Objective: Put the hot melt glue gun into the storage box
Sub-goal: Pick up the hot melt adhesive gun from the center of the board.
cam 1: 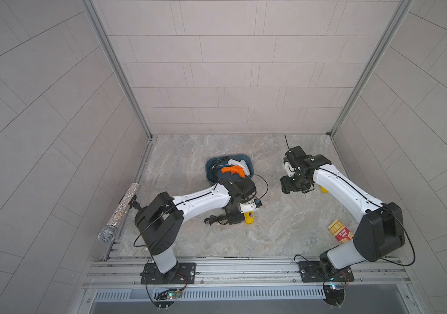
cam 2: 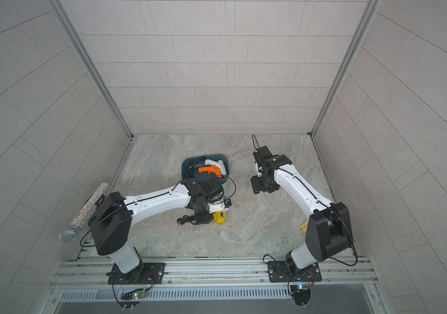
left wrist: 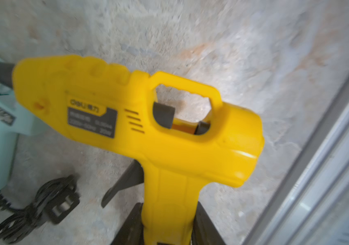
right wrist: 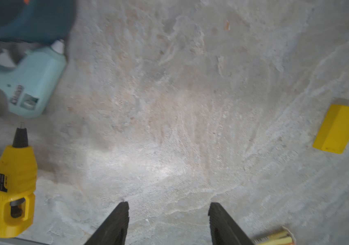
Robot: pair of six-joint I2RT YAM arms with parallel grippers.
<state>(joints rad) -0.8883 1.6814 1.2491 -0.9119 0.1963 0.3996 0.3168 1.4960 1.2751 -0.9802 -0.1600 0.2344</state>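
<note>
While box [cam 1: 208,170] holds 2 guns [cam 1: 232,170], left gripper [left wrist: 169,222] clamps yellow gun [left wrist: 190,152] near box; right gripper [right wrist: 168,209] spread, empty.

Surface: a marbled grey-beige tabletop [cam 1: 271,236], matte.

- The storage box [cam 1: 209,171] was set directly on it, just beyond the left gripper [cam 1: 240,218].
- A pale teal glue gun [right wrist: 31,84] was laid beside the box, on the side facing that gripper.
- A bundled black cord [cam 1: 214,220] was noted on the surface just beside the left gripper.
- A yellow block [right wrist: 337,129] was laid flat near the right gripper [right wrist: 169,207].
- A red-and-yellow carton [cam 1: 340,231] was seen farther back, toward that arm's base.
- The yellow glue gun [left wrist: 137,148] was seen at the left gripper; its contact with the surface could not be determined.
</note>
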